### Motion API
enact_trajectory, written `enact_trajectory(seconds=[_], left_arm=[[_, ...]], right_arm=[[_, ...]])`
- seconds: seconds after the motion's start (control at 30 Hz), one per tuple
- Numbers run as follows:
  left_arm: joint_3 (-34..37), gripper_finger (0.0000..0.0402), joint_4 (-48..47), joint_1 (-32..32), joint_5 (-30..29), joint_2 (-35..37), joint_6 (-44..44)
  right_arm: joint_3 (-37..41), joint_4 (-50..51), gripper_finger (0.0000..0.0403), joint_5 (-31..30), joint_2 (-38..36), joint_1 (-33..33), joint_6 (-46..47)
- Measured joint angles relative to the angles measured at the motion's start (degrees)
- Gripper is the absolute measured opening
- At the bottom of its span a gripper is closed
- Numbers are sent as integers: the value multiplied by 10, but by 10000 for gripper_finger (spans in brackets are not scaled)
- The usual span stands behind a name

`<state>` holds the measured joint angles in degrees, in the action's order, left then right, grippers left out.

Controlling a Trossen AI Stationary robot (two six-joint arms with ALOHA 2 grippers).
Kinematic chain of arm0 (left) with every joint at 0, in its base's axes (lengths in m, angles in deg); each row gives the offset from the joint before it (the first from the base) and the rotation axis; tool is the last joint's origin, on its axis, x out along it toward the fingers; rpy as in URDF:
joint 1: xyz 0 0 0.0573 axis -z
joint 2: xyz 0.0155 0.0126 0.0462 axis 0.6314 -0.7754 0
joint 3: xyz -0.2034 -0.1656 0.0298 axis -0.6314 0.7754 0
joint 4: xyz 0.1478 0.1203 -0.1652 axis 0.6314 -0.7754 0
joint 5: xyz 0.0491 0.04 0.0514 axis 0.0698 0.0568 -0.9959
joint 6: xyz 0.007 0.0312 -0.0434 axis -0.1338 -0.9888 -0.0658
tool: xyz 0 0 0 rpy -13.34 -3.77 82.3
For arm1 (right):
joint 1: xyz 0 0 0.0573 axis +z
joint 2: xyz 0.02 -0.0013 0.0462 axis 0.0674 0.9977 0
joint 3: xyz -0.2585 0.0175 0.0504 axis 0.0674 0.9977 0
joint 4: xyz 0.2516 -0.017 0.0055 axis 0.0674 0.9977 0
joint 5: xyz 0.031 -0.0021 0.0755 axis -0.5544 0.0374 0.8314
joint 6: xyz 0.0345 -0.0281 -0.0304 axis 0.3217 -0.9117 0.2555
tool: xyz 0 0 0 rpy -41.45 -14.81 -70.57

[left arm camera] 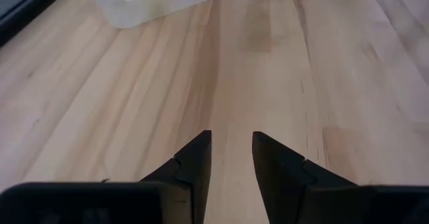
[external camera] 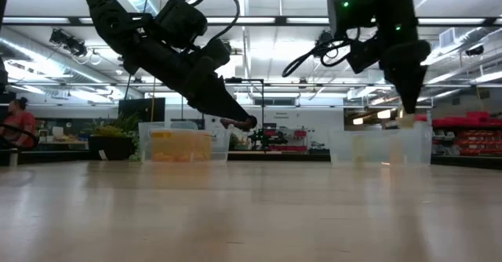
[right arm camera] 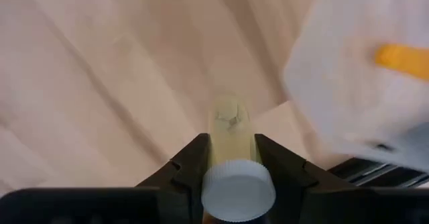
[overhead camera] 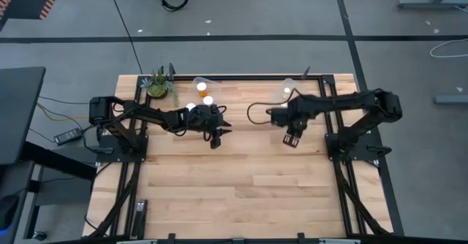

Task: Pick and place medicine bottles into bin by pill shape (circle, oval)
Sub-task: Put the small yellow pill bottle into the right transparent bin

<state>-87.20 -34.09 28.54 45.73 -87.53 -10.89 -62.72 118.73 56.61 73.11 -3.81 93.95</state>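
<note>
My right gripper point(right arm camera: 231, 158) pinches one medicine bottle point(right arm camera: 232, 127) between its two dark fingers point(right arm camera: 190, 160). The bottle is small, with translucent pale walls, and its round white cap point(right arm camera: 238, 190) points back toward my wrist. I can read no label or writing on it. Through the wall I see some pale pieces, but their shape I cannot tell.

The bottle hangs above the wooden table point(overhead camera: 241, 178), just beside a clear tub point(right arm camera: 365, 70); inside this tub lies something orange point(right arm camera: 401, 56). In the low view my right arm points straight down in front of that tub point(external camera: 380, 146).

My left gripper point(left arm camera: 230, 160) is above the table too, near the other clear tub point(external camera: 183, 143), which holds orange bottles. This arm reaches down at a slant. Its fingers point(left arm camera: 194, 163) stand a little apart, with only bare wood between them.
</note>
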Motion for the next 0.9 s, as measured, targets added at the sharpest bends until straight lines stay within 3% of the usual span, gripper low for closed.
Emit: enact_trajectory(seconds=[0.3, 0.53, 0.9], left_arm=[[0, 113, 0, 0, 0, 0, 24], [0, 122, 0, 0, 0, 0, 24], [0, 117, 1, 0, -1, 0, 24]], right_arm=[[-60, 1, 121, -25, 6, -109, -101], [-108, 20, 121, -37, 62, -182, -176], [-116, 24, 121, -38, 118, -278, -234]])
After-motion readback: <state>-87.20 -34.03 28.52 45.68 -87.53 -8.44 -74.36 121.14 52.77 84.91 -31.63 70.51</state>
